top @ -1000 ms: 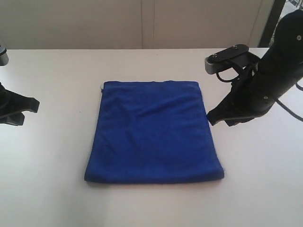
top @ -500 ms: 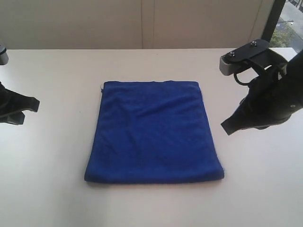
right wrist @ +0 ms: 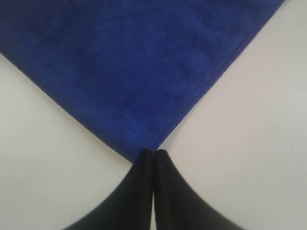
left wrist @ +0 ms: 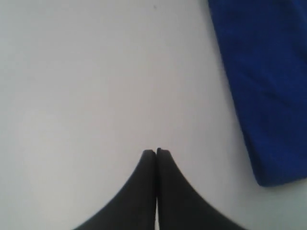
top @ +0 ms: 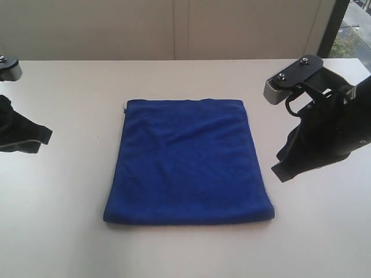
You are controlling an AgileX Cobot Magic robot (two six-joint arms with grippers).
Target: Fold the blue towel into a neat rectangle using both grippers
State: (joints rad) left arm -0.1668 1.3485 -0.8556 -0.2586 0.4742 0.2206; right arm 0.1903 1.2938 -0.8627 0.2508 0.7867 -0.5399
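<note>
Not yet done: the deep-blue soft microfibre towel [top: 188, 162] is seen still unfolded, laid flat mid-way on the white table [top: 69, 231]. The black left gripper [left wrist: 156, 151] and black right gripper [right wrist: 153, 152] are pressed together, nothing pinched, one each side of the cloth. Much is judged left.

blue towel [top: 188, 162] — soft matt cloth, fine fuzzy pile; table [top: 64, 237] — smooth, pale, slight sheen; right gripper [top: 279, 172] — smooth matt black; bracket [top: 293, 72] — grey metal.

royal-blue towel [top: 188, 162], white table [top: 69, 231], black grippers [top: 281, 171]
</note>
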